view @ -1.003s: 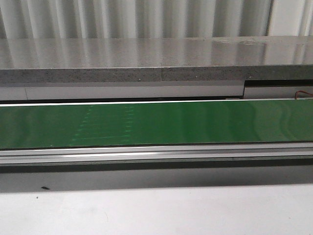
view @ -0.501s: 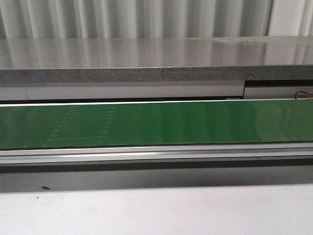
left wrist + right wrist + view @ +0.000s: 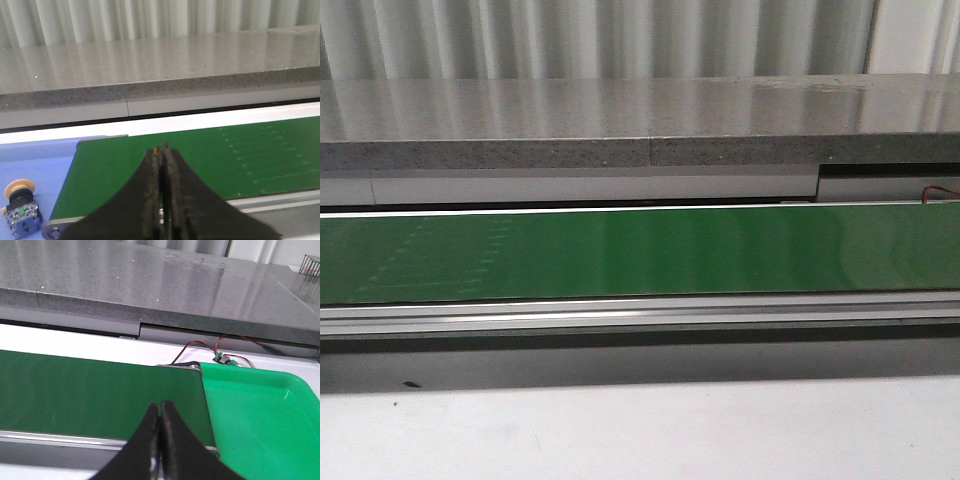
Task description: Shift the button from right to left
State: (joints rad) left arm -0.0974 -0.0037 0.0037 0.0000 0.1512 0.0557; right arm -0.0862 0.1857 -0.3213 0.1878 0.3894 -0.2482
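The button (image 3: 20, 207), with a yellow cap and blue-grey block, lies on a blue surface (image 3: 45, 167) just past the belt's left end; it shows only in the left wrist view. My left gripper (image 3: 161, 148) is shut and empty, above the green belt (image 3: 210, 160), to the right of the button. My right gripper (image 3: 159, 404) is shut and empty, above the belt's right end (image 3: 100, 390). Neither gripper shows in the front view.
A green tray (image 3: 260, 415) sits just past the belt's right end, with red wires and a small connector (image 3: 222, 358) behind it. A grey stone ledge (image 3: 640, 125) runs behind the belt (image 3: 720, 250). A metal rail (image 3: 640, 315) borders the belt's near side.
The faint pale marks on the green belt have shifted to the left in the front view. My left gripper has moved lower and sideways.
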